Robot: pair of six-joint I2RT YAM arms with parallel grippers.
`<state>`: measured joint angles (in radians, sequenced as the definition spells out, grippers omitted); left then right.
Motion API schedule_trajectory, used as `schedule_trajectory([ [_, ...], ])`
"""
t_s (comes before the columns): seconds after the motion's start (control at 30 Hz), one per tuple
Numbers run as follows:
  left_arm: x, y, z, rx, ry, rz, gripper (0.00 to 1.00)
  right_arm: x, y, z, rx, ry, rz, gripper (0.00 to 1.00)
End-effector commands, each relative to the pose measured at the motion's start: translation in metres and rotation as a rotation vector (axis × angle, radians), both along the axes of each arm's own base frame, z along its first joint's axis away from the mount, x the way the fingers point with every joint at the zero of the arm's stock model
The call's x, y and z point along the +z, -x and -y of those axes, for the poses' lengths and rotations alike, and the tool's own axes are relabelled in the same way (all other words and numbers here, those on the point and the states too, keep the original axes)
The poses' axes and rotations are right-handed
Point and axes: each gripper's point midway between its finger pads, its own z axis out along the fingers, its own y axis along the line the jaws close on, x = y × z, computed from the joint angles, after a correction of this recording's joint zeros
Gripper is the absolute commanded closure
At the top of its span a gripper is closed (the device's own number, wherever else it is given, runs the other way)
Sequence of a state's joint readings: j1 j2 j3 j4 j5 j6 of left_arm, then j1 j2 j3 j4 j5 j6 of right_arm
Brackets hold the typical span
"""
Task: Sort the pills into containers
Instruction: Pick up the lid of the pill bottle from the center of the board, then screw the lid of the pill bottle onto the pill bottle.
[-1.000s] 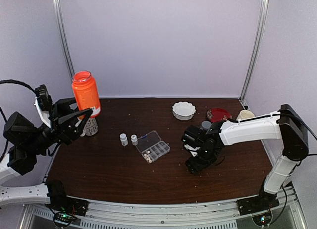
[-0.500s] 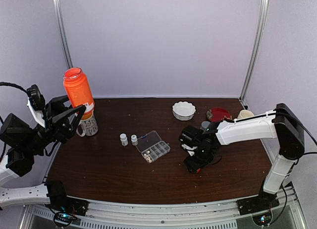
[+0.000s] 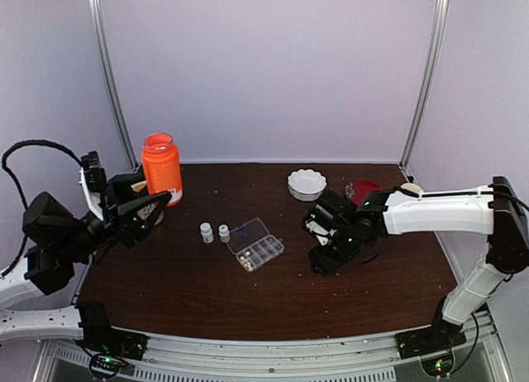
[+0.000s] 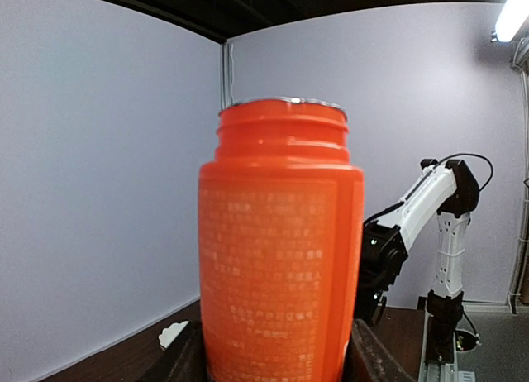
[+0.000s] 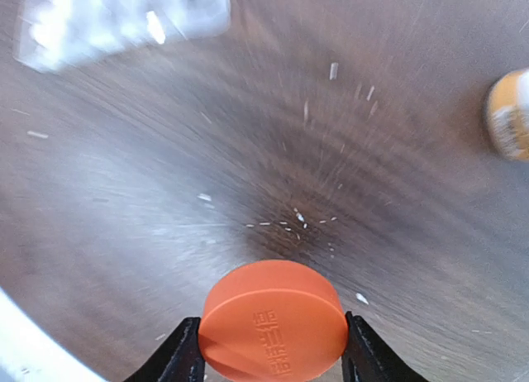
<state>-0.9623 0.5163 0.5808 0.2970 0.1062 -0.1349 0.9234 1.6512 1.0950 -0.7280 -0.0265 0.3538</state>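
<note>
Our left claw (image 3: 154, 203) is closed about halfway around the lower part of an orange bottle (image 3: 161, 167), which it holds upright above the left edge of the desk (image 3: 182, 283). From the left wrist we see the bottle's mouth open, with no lid on it, and a dark finger (image 4: 183, 364) pressed to each side of its base.

Our right claw (image 3: 322, 262) hangs low over the desk to the right of the middle. It is also about half closed, and it has an orange cap (image 5: 273, 320) between its fingers (image 5: 185, 355), one against each side of the rim. That wrist view is smeared. White specks lie on the dark wood below the cap, and we cannot tell what they are.

The clear box (image 3: 255, 244) sits on the desk near the middle with its lid open. It is between the two claws and touches neither. A few whitish pills (image 3: 245, 264) show in its nearest corner compartment; we cannot count them. Two small white bottles (image 3: 215, 232) stand just left of the box. A white bowl (image 3: 307, 183) sits farther back.
</note>
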Motion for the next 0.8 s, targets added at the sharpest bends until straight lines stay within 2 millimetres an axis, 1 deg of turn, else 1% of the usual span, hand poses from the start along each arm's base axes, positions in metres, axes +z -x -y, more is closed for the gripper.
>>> schedule_trajectory([
  [0.0, -0.024, -0.006, 0.027, -0.088, -0.018, -0.086, 1.0, 0.084, -0.01, -0.016, 0.037, -0.2, 0.141, 0.56],
  [0.07, -0.041, -0.003, 0.047, -0.172, -0.07, -0.135, 1.0, 0.124, -0.004, -0.024, 0.088, -0.308, 0.183, 0.57],
  [0.13, -0.052, 0.012, 0.068, -0.319, -0.116, -0.139, 1.0, 0.168, 0.004, -0.03, 0.158, -0.422, 0.24, 0.58],
  [0.2, -0.06, 0.023, 0.083, -0.434, -0.154, -0.153, 1.0, 0.21, 0.017, -0.033, 0.239, -0.529, 0.291, 0.6],
  [0.27, -0.068, 0.028, 0.094, -0.505, -0.186, -0.177, 1.0, 0.244, 0.033, -0.035, 0.325, -0.617, 0.328, 0.61],
  [0.33, -0.076, 0.032, 0.104, -0.568, -0.229, -0.203, 1.0, 0.269, 0.051, -0.037, 0.413, -0.679, 0.344, 0.62],
  [0.4, -0.086, 0.037, 0.115, -0.636, -0.285, -0.236, 1.0, 0.286, 0.068, -0.037, 0.49, -0.706, 0.347, 0.63],
  [0.5, -0.096, 0.04, 0.128, -0.721, -0.359, -0.294, 1.0, 0.302, 0.088, -0.039, 0.588, -0.718, 0.35, 0.65],
  [0.57, -0.098, 0.042, 0.132, -0.75, -0.373, -0.309, 1.0, 0.308, 0.097, -0.04, 0.629, -0.721, 0.341, 0.65],
  [0.7, -0.099, 0.044, 0.137, -0.785, -0.395, -0.33, 1.0, 0.306, 0.111, -0.053, 0.738, -0.703, 0.311, 0.66],
  [0.77, -0.104, 0.044, 0.14, -0.797, -0.428, -0.36, 1.0, 0.306, 0.116, -0.06, 0.777, -0.694, 0.301, 0.66],
])
